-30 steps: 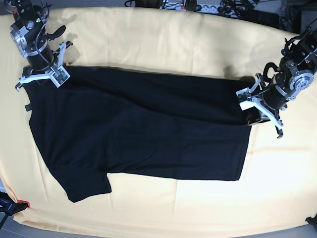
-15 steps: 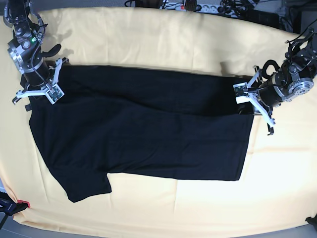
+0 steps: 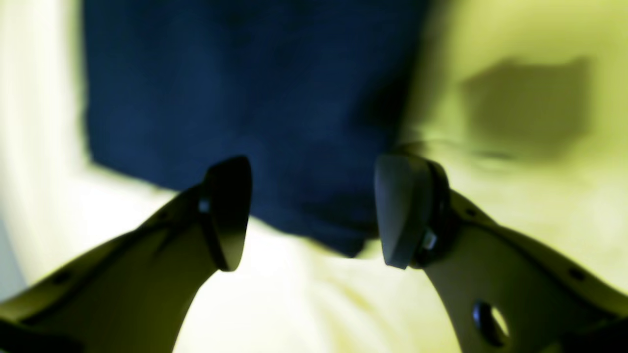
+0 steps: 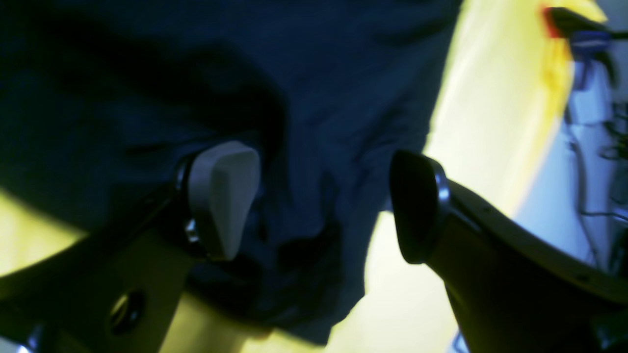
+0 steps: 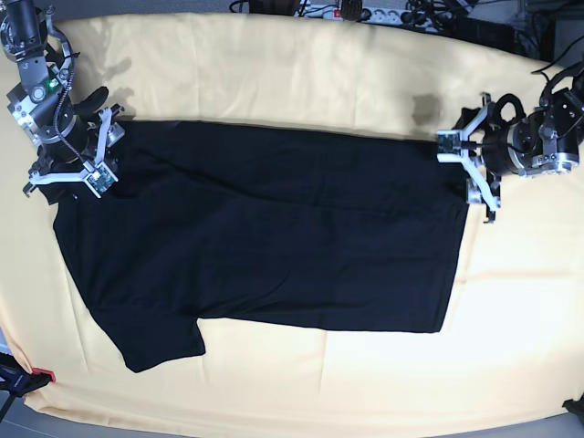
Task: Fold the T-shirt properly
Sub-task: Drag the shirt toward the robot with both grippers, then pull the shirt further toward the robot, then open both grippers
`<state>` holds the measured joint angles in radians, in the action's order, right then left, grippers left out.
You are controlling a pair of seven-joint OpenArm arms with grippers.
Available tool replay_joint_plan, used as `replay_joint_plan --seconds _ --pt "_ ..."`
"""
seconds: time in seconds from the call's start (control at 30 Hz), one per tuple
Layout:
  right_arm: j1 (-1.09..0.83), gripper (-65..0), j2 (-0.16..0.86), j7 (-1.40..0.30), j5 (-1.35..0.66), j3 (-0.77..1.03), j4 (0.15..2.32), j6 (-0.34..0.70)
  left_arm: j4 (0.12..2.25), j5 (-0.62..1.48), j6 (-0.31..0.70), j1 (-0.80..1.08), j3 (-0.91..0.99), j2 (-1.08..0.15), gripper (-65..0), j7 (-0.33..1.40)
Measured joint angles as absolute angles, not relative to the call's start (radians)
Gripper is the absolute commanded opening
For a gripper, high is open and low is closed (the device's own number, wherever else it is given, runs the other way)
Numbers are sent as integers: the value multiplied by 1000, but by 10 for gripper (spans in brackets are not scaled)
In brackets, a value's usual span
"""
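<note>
The black T-shirt [image 5: 265, 237] lies spread on the yellow cloth [image 5: 301, 82], with the left gripper [image 5: 467, 170] and right gripper [image 5: 78, 162] at opposite ends, jaws apart, holding nothing.

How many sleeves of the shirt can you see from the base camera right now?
1. One sleeve sticks out at the near-left corner of the T-shirt. The other may be folded under near the right gripper, whose jaws are open.

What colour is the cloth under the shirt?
Pale yellow cloth; base view shows it best.
</note>
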<state>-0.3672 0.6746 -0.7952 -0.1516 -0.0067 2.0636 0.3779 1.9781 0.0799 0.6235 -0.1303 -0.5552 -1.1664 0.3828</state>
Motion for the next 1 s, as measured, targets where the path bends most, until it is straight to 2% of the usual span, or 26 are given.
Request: replay_joint_plan --seconds 0.07,0.37,0.47,0.57,0.67,0.77,0.87,1.0 --pt "-366 -183 678 -852 -223 -7 2070 412 1991 118 704 -131 -555 -1191 -249 382" --pt "-474 -183 678 -872 -239 -8 2071 491 1993 150 701 -102 -555 -1228 -249 385" --pt "-506 -183 679 -834 -234 -8 2071 494 1979 65 699 -85 -555 -1213 -249 377" --pt "-512 -183 679 -800 -209 -8 2069 462 1958 5 608 -63 -555 -1207 -249 373" --pt "-508 -186 679 -762 -207 -8 2045 461 1946 -1 604 -57 -555 -1208 -249 373" --pt "-502 -228 680 -732 -209 -5 2017 480 1929 1 605 -41 -555 -1202 -249 363" --pt "-501 -277 681 -720 -210 -5 1993 484 1903 -31 515 -44 -555 -1196 -249 340" --pt "-501 -278 681 -702 -210 -4 1975 484 1874 -59 491 -44 -554 -1155 -249 343"
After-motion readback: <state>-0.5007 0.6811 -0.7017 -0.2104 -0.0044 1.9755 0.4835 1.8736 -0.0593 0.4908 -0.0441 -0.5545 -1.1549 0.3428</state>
